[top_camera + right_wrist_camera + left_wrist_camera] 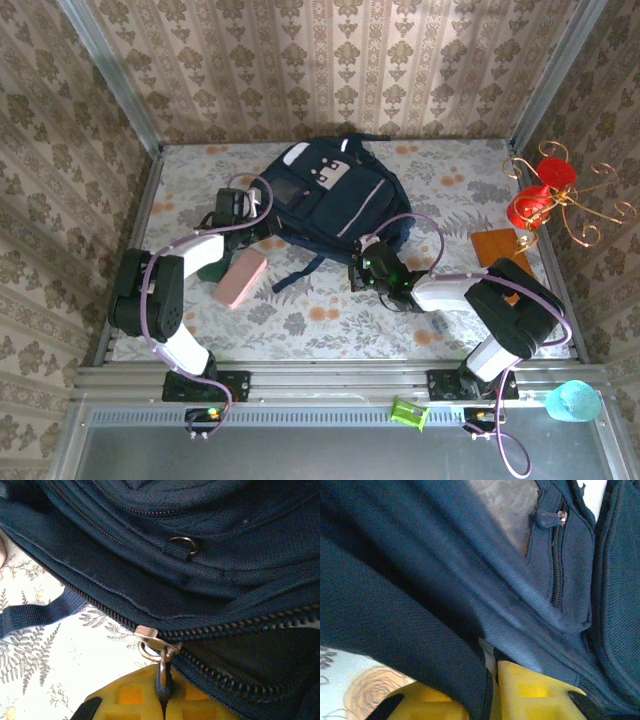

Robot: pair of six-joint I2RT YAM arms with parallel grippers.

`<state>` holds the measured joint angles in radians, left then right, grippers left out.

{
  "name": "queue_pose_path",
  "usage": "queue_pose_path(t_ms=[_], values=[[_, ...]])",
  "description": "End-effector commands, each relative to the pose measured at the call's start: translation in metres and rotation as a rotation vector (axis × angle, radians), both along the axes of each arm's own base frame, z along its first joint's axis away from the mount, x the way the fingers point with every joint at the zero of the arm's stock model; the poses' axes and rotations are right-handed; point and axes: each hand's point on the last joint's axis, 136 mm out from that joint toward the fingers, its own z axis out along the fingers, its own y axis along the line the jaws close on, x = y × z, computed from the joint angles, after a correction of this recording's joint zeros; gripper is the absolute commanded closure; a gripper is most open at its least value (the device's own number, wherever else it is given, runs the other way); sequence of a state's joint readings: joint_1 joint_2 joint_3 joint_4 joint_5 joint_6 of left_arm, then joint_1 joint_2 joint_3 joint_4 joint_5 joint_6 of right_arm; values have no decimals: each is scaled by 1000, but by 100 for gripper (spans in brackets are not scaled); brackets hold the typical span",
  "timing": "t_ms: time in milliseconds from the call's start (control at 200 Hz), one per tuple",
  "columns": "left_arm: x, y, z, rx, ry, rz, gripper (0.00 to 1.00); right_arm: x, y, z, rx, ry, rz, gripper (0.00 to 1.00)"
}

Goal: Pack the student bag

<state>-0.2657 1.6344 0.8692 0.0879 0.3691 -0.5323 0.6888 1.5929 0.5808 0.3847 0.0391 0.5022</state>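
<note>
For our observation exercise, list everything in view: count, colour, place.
backpack: one, navy, table centre
pouch: one, pink, left of backpack
book: one, orange-brown, right of backpack
ornament: one, red and copper, far right
cup: one, teal, near right corner
green piece: one, front rail
table: one, floral cloth
zip pull: one, silver, backpack's near edge
left gripper: one, yellow fingers, backpack fabric between them
right gripper: one, yellow fingers, shut on zip pull

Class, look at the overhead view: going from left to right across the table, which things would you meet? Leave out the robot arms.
pink case → student bag → orange-brown flat board → red ornaments on the wire stand
</note>
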Motion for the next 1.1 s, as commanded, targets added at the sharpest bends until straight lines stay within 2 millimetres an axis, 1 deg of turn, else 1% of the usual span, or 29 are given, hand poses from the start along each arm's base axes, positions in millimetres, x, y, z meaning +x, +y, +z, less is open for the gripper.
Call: queue_pose_path(t_ms=[0, 70, 130, 180, 245, 290, 360, 385, 405, 420, 440, 535, 605, 675, 745, 800, 860, 910, 975, 1030, 1100], values=[[10, 11, 26, 69, -104, -16, 63, -4, 6, 3, 28, 38, 37, 100], [7, 15, 36, 127, -154, -34, 55, -6, 8, 6, 25, 40, 59, 100], [3, 19, 45, 188, -217, -56, 51, -7, 10, 9, 24, 41, 77, 100], [-1, 17, 53, 245, -297, -111, 49, -8, 12, 11, 27, 46, 93, 100], [-10, 6, 64, 339, -427, -210, 48, -10, 16, 14, 35, 52, 110, 100], [-18, -9, 71, 396, -532, -306, 48, -10, 18, 17, 40, 54, 121, 100], [-36, -37, 74, 456, -671, -484, 47, -10, 19, 19, 37, 58, 129, 100], [-43, -47, 72, 473, -715, -554, 47, -9, 19, 20, 38, 58, 129, 100], [-45, -50, 72, 489, -740, -592, 47, -9, 19, 20, 38, 58, 130, 100], [-54, -63, 71, 490, -768, -650, 47, -9, 19, 20, 37, 59, 129, 100], [-60, -70, 69, 497, -792, -701, 47, -9, 19, 20, 38, 60, 130, 100], [-83, -94, 59, 518, -886, -910, 43, -8, 18, 18, 41, 69, 121, 100], [-99, -107, 48, 530, -943, -1050, 39, -7, 17, 18, 50, 71, 117, 100], [-112, -116, 31, 568, -988, -1182, 36, -7, 16, 19, 56, 71, 113, 100], [-119, -123, 18, 611, -1011, -1279, 34, -7, 16, 19, 61, 71, 113, 100], [-118, -128, 10, 634, -1011, -1318, 33, -7, 16, 19, 66, 72, 114, 100], [-113, -135, 5, 655, -1008, -1336, 34, -7, 16, 20, 69, 72, 117, 100], [-105, -140, 2, 679, -1009, -1331, 37, -8, 16, 20, 74, 70, 117, 100], [-97, -147, -5, 720, -999, -1341, 46, -8, 15, 20, 80, 69, 114, 100], [-93, -150, -13, 747, -981, -1355, 55, -10, 15, 21, 86, 67, 112, 100], [-87, -151, -21, 785, -971, -1349, 68, -11, 13, 24, 87, 63, 110, 100]])
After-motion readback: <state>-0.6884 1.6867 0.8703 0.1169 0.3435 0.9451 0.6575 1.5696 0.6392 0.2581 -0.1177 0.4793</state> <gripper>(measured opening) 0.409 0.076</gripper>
